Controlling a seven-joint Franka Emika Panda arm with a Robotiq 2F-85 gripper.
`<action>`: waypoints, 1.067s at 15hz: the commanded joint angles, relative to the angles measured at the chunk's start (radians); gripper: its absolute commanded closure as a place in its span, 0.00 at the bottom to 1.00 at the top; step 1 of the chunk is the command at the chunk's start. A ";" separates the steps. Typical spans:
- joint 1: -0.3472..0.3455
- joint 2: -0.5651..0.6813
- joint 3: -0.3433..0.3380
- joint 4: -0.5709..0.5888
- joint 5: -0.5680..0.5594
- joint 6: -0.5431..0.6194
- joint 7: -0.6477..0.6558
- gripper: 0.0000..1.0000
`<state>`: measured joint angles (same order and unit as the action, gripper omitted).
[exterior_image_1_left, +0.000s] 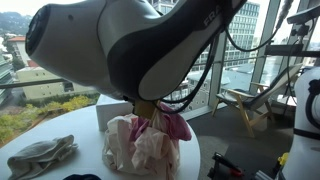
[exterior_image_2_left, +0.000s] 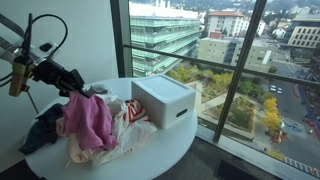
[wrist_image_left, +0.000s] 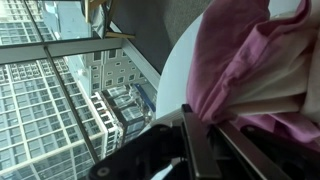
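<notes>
Tool (exterior_image_2_left: 84, 92) clamped tight on the pink cloth (exterior_image_2_left: 95, 122), cloth hanging over the clothes pile (exterior_image_2_left: 120, 137), white box (exterior_image_2_left: 165, 100) just beside, all on the round tabletop (exterior_image_2_left: 155, 150).

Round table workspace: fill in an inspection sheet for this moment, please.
Surface: round white table, largely covered by laundry.
Job's things: pink cloth, hanging from the gripper above the pile.
Clutter: white box; cream cloth; dark cloth.
Grippers: gripper shut on the pink cloth.
Cables: black cables looped under the arm, off the table.
Surroundings: tall windows with city buildings beyond; folding chair on the floor.
</notes>
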<state>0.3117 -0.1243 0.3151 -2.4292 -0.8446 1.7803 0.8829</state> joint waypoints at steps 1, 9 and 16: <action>-0.013 0.087 0.015 0.088 -0.045 -0.136 0.044 0.91; -0.005 0.236 -0.009 0.192 -0.131 -0.151 0.118 0.89; -0.026 0.338 -0.054 0.268 -0.160 0.197 0.251 0.88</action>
<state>0.2973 0.1803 0.2768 -2.2010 -0.9851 1.8555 1.0718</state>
